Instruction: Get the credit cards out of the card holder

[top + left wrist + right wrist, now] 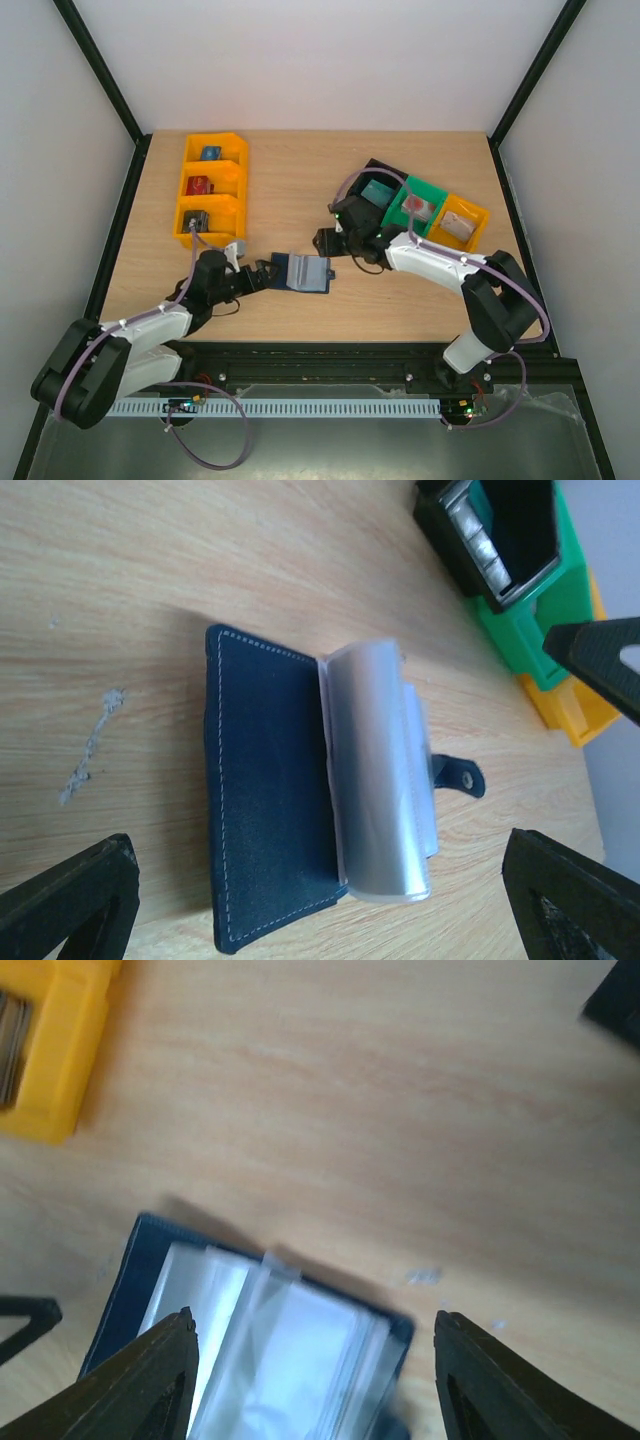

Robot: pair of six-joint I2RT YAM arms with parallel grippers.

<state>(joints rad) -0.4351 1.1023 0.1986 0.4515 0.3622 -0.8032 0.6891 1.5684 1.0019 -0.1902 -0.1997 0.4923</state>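
The dark navy card holder (303, 271) lies open on the table between my two grippers. In the left wrist view its navy cover (265, 800) lies flat, pale clear sleeves (375, 780) curl up from the spine, and the closing tab (465, 776) sticks out to the right. The right wrist view shows the sleeves (270, 1350) from above, blurred. I see no credit card apart from the holder; whether cards sit in the sleeves I cannot tell. My left gripper (268, 275) (320, 880) is open beside the holder's left edge. My right gripper (333, 244) (312, 1340) is closing just above it.
An orange three-part bin (212, 190) with small items stands at the back left. Black (375, 185), green (418, 205) and yellow (462, 222) bins stand at the back right, close behind the right gripper. The orange bin's corner (50, 1040) shows in the right wrist view.
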